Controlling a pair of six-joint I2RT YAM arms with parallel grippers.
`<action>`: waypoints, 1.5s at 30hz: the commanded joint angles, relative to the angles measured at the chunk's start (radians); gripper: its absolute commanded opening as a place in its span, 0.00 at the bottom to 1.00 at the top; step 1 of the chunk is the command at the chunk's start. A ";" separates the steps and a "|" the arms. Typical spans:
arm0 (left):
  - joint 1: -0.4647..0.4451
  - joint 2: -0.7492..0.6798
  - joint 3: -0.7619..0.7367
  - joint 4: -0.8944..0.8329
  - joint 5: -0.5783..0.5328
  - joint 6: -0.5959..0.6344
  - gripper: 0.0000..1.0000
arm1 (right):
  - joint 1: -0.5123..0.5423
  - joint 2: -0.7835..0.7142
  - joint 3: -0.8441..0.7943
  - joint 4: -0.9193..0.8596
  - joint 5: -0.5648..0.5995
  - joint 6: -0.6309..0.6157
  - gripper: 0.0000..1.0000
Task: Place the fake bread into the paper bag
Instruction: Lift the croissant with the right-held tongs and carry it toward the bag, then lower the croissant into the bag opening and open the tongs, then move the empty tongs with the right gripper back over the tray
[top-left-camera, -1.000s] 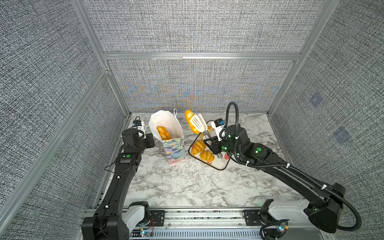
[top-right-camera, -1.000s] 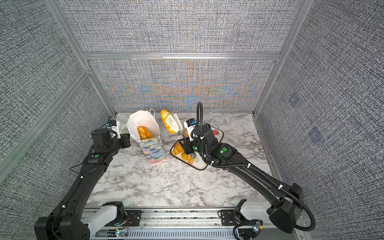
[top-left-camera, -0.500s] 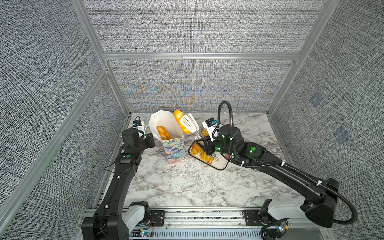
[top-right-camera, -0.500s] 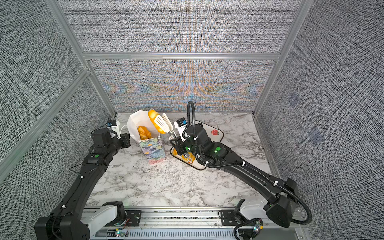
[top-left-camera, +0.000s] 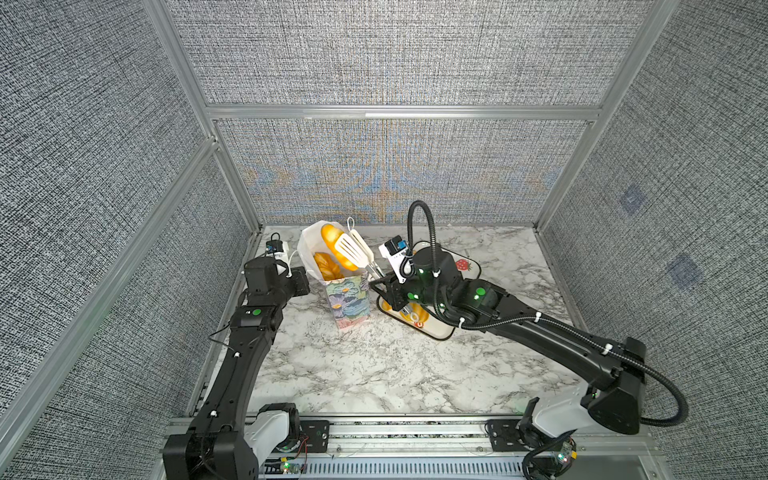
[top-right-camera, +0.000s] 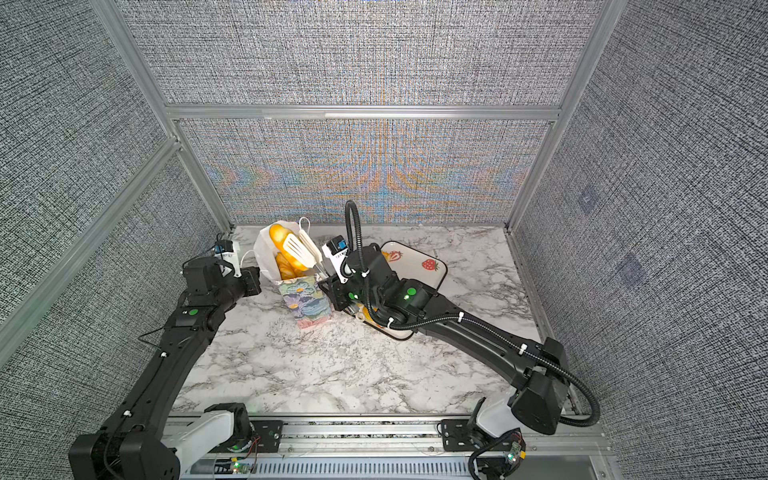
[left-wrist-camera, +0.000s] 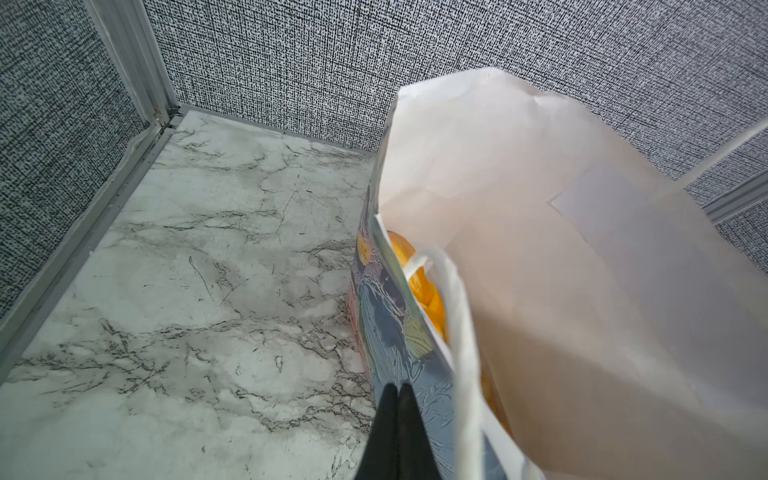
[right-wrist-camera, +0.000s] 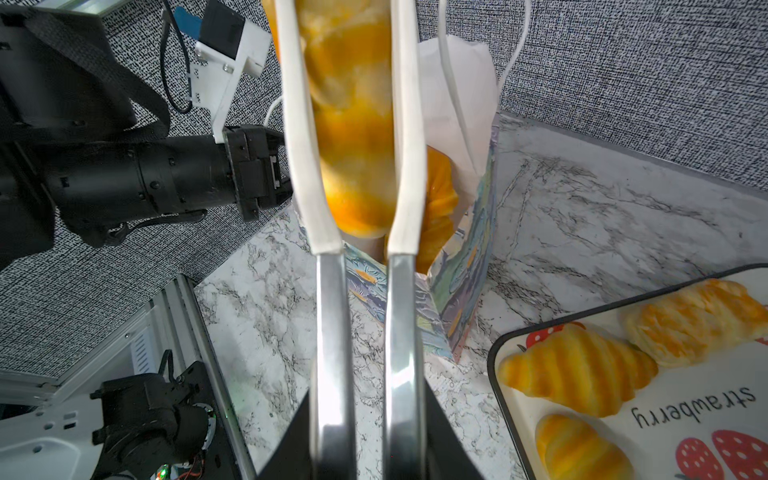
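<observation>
Holds a glossy golden bun (top-left-camera: 331, 232) in white slotted tongs (top-left-camera: 352, 250) directly over the open mouth of the paper bag (top-left-camera: 349, 303), at 11 o'clock on the marble tabletop (top-left-camera: 374, 365). Clamps the tongs' steel handles with the fingers of the right gripper (right-wrist-camera: 368, 436), drawn in tight on them, the white blades squeezing the bun from both sides. Shows more bread (top-left-camera: 326, 268) already down inside the bag, upright with its white lining flared wide. Sets the left gripper (left-wrist-camera: 397, 399) at the bag's 9 o'clock, fingers pressed fully together, tips against the painted floral side just beside a white cord handle (left-wrist-camera: 457, 332); impossible to tell whether paper or cord is pinched between them. Counts three more pastries in the right wrist view on the strawberry-print tray (top-right-camera: 413, 258) at the bag's 3 o'clock: two ridged croissants (right-wrist-camera: 577, 374) and a flat flaky piece (right-wrist-camera: 698, 316). Hides much of that tray beneath the right arm (top-left-camera: 540, 332) in both top views.
</observation>
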 joint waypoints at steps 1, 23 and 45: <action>0.002 -0.006 -0.001 0.015 0.010 0.002 0.00 | 0.005 0.027 0.021 0.065 0.004 -0.004 0.29; 0.002 0.001 -0.001 0.015 0.010 0.001 0.00 | 0.007 0.049 0.004 0.001 0.087 -0.002 0.42; 0.003 -0.005 -0.003 0.014 0.009 0.002 0.00 | 0.005 -0.037 0.024 -0.010 0.153 -0.039 0.50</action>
